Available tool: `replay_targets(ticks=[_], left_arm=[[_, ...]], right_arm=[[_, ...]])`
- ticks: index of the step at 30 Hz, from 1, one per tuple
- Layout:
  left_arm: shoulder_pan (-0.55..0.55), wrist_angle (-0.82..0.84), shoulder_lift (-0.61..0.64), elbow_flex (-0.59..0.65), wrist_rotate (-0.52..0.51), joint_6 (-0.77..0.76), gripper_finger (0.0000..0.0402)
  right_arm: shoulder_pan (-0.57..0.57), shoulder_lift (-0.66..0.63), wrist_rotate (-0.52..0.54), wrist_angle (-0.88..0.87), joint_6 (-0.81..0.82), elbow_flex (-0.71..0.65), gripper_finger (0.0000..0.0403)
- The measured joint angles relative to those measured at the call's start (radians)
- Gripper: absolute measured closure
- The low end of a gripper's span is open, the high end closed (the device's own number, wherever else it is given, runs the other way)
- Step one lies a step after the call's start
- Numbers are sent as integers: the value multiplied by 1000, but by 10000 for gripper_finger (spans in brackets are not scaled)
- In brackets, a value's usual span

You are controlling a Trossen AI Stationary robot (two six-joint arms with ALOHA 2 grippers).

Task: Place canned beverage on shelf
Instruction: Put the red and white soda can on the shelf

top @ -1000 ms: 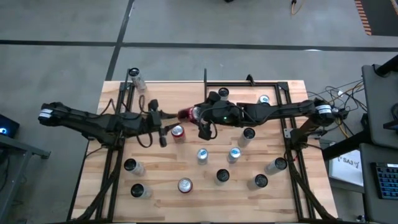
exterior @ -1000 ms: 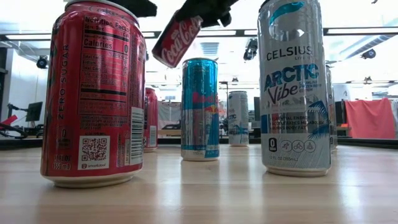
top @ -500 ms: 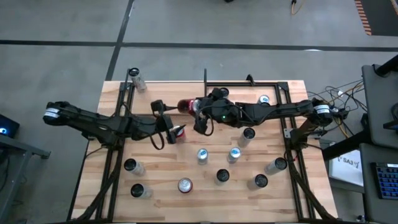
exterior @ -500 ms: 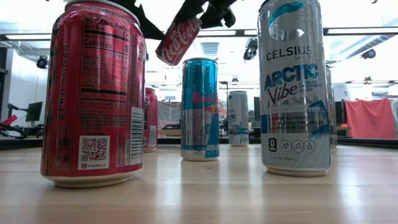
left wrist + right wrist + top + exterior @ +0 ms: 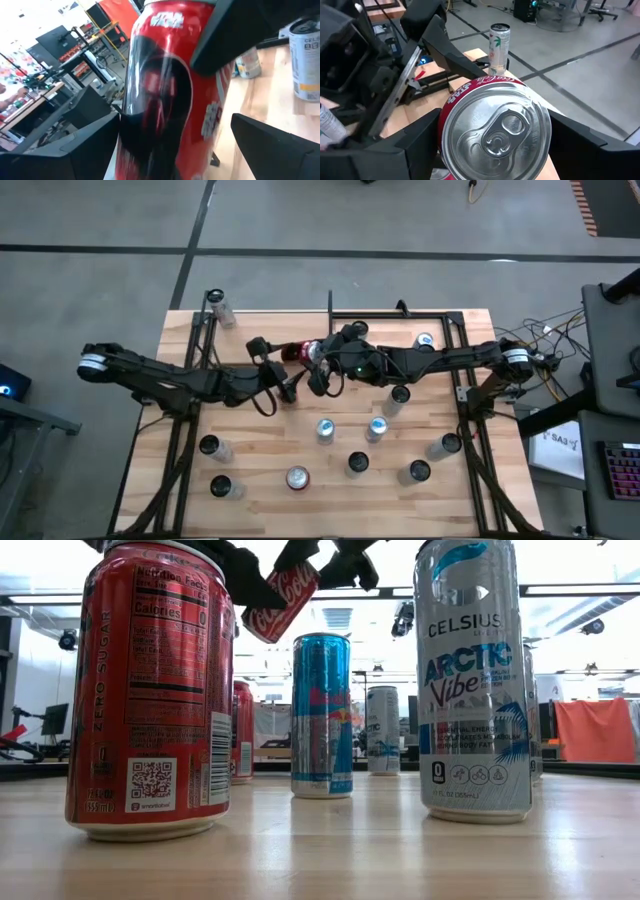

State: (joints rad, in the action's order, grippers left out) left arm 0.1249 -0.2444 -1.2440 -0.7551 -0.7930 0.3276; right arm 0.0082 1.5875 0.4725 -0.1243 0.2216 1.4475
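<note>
Red can is tilted in mid-air near table centre, gripped by the right gripper, fingers clamped on its sides. Right wrist view looks down on the can top, a dark finger on each flank. In the low view the can hangs slanted above the standing cans, dark gripper parts around it.

Left gripper sits at about 8 o'clock of the can, just beside it. Fingers spread wide, not gripping. Left wrist view: can fills the frame between the two dark fingers, with gaps on both sides.

Shelf is the pale raised panel at the far left part of the table, left of the upright black rod. Two cans stand to the right of it, one silver near the table's far right corner, one dark-topped closer to the shelf. Red can is not on it, but held over its near right part.

Table holds more upright cans at 5–7 o'clock of the grippers. One can stands alone at the far left corner.
</note>
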Motion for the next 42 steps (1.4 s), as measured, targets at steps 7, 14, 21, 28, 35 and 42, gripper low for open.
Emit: replay_targets(ticks=[7,14,21,28,35,42], left_arm=[[-11,-10,-48,0,-37,6,42],[-15,-16,-59,0,-63,-16,114],[-16,-17,-52,0,-53,-47,118],[-16,-14,-32,14,-33,-70,118],[-16,-23,103,106,23,-131,118],[-17,-280,284,295,211,-132,118]], right_arm=[[0,9,-8,1,23,0,113],[0,19,-8,4,25,0,113],[0,18,-9,33,31,3,54],[1,-11,-9,18,0,3,40],[1,-75,-8,16,-85,3,41],[0,-80,-67,61,-222,3,40]])
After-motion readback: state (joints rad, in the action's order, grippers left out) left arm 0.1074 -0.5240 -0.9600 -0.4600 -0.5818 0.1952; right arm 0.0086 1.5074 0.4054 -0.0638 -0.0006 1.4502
